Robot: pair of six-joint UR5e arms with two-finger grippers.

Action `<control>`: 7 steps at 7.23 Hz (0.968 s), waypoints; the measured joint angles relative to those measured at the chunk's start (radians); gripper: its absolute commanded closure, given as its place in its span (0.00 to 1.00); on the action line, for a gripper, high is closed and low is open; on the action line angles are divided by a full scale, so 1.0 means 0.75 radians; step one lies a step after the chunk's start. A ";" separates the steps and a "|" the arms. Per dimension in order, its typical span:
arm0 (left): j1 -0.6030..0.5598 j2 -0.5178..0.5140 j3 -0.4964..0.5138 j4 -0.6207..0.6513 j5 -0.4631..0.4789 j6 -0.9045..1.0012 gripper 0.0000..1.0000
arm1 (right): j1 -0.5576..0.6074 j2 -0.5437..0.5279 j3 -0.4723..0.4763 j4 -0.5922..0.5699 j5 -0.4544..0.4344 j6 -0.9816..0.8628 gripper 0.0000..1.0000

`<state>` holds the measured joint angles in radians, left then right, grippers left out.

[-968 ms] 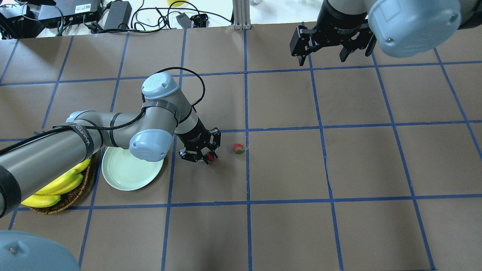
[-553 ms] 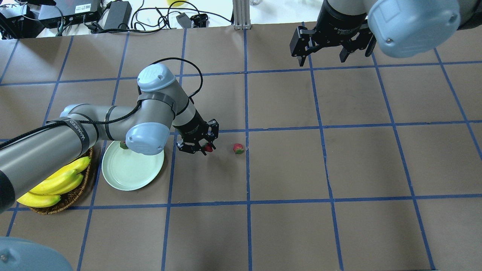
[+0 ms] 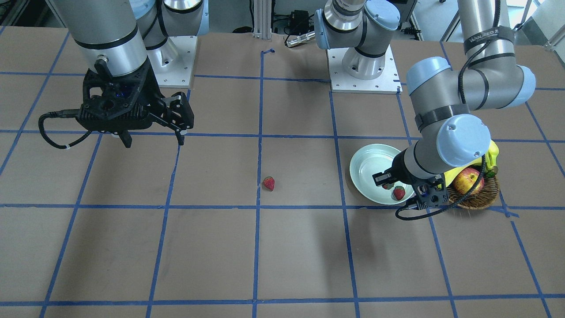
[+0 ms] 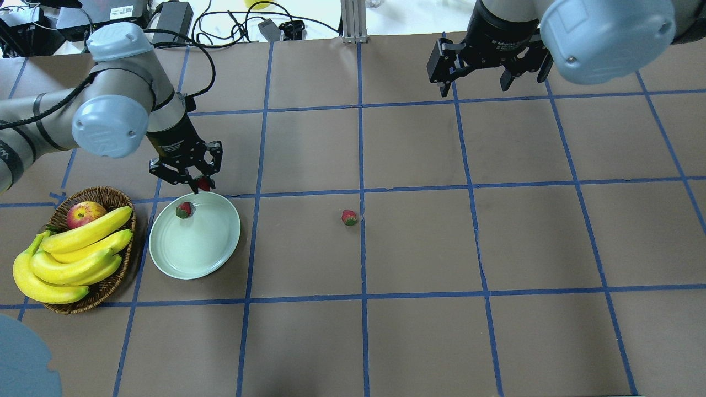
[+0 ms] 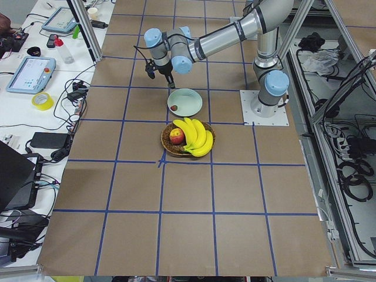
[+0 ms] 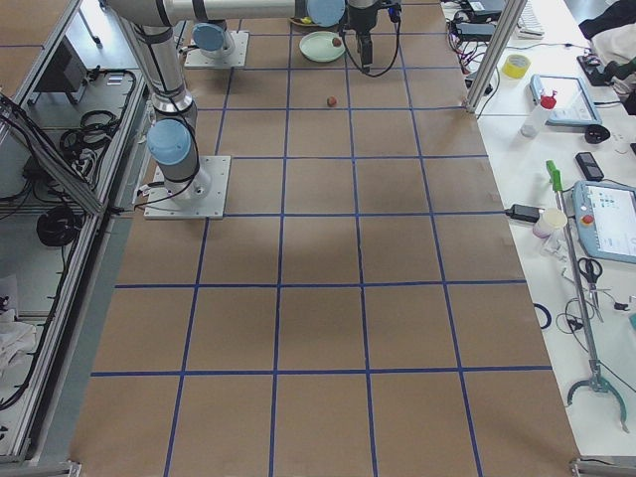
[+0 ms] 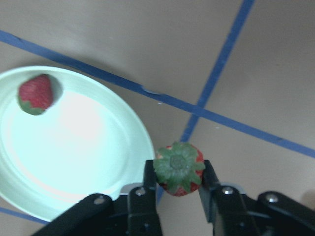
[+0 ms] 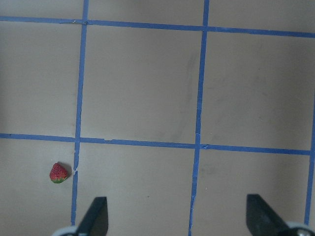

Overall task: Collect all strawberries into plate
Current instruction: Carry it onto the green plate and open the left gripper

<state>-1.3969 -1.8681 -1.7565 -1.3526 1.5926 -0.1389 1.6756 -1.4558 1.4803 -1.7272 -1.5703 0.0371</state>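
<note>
Carried across from beside the loose berry a second ago, the held strawberry (image 7: 179,167) now hangs just off the far rim of the plate (image 4: 212,256), clamped between the fingers of the left gripper (image 7: 178,175) with its green cap up. A second strawberry (image 4: 185,209) lies on the plate near that rim. The third strawberry (image 4: 349,217) sits on the table (image 4: 419,342) beside a blue tape line (image 4: 362,248), well apart from the plate. A wicker basket (image 4: 117,195) beside the plate holds bananas (image 4: 71,259) and an apple (image 4: 85,214). The right gripper (image 4: 474,88) hovers over the far side, fingers spread apart.
</note>
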 measured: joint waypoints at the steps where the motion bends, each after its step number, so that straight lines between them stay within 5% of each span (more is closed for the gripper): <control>1: 0.034 0.004 -0.045 -0.021 0.012 0.055 1.00 | 0.000 0.000 0.000 0.000 0.001 0.001 0.00; 2: 0.052 0.005 -0.091 -0.024 0.021 0.109 0.86 | -0.001 0.000 0.000 0.000 0.001 0.002 0.00; 4: 0.080 -0.007 -0.133 -0.018 0.027 0.182 0.00 | -0.001 0.000 0.000 0.001 0.001 0.002 0.00; 7: 0.091 -0.015 -0.119 -0.011 0.014 0.184 0.00 | -0.001 0.000 0.000 0.002 0.001 0.003 0.00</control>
<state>-1.3286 -1.8794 -1.8461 -1.3612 1.6032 -0.0011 1.6751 -1.4557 1.4803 -1.7260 -1.5692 0.0390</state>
